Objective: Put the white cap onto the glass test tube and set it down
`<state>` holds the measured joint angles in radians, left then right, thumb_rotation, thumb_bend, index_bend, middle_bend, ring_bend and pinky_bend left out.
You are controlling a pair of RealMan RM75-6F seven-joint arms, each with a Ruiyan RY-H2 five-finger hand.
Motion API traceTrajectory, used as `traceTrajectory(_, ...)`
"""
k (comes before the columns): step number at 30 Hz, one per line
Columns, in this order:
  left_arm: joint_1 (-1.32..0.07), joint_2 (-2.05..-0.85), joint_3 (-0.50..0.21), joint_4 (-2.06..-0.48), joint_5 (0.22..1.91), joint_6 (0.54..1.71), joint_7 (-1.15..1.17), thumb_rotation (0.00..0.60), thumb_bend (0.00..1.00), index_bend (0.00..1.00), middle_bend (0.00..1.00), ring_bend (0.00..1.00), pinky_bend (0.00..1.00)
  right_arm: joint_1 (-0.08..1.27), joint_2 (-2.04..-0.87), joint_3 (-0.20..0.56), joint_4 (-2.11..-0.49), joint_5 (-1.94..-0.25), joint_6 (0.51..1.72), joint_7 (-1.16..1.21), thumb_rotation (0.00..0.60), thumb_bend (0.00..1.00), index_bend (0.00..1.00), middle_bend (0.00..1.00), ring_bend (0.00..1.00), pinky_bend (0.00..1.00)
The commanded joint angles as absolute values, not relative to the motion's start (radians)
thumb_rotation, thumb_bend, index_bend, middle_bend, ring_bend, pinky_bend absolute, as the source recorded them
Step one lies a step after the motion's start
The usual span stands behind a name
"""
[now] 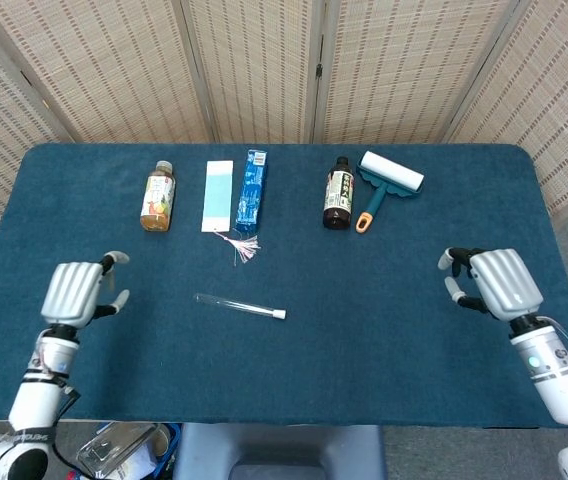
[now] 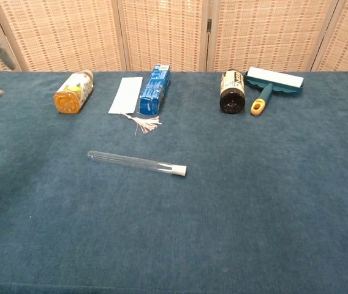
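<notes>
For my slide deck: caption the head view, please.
Capped glass test tube lies on the blue table; both hands hover open at the sides.
</notes>
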<state>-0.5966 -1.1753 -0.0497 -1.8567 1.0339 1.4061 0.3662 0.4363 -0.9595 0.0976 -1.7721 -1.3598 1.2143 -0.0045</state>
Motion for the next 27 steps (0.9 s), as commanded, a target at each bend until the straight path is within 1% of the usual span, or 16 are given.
traceTrajectory(1, -0.503, -1.145, -0.003, -1.799, 1.128, 1.496, 0.291, 0.6, 0.27, 0.33, 0.55, 0.56, 0.62, 0.346, -1.015, 0.056, -1.695, -1.415, 1.331, -0.033, 0.6, 0.42, 0.44, 0.5, 0.52, 0.69)
traceTrajectory(5, -0.421, -1.153, 0.019, -1.755, 1.196, 1.583, 0.259, 0.6, 0.27, 0.33, 0.5, 0.5, 0.54, 0.275, -1.062, 0.028, -1.628, -1.445, 1.415, -0.005, 0.6, 0.41, 0.43, 0.49, 0.51, 0.67)
traceTrajectory(9, -0.352, -1.162, 0.043, -1.74, 1.245, 1.638, 0.255, 0.6, 0.27, 0.32, 0.49, 0.49, 0.51, 0.214, -1.09, 0.005, -1.593, -1.459, 1.469, 0.036, 0.6, 0.41, 0.43, 0.49, 0.51, 0.67)
traceTrajectory(13, -0.296, -1.161, 0.051, -1.749, 1.276, 1.676, 0.261, 0.6, 0.27, 0.32, 0.48, 0.49, 0.48, 0.166, -1.101, -0.008, -1.579, -1.469, 1.51, 0.061, 0.6, 0.41, 0.43, 0.49, 0.51, 0.67)
traceTrajectory(18, -0.264, -1.164, 0.048, -1.756, 1.307, 1.689, 0.307, 0.6, 0.27, 0.32, 0.48, 0.49, 0.46, 0.132, -1.092, -0.008, -1.589, -1.475, 1.537, 0.062, 0.6, 0.4, 0.43, 0.49, 0.51, 0.67)
traceTrajectory(27, -0.233, -1.163, 0.02, -1.794, 1.306, 1.659, 0.356, 0.6, 0.27, 0.31, 0.47, 0.49, 0.46, 0.091, -1.059, -0.003, -1.639, -1.476, 1.558, 0.055, 0.6, 0.38, 0.43, 0.49, 0.51, 0.67)
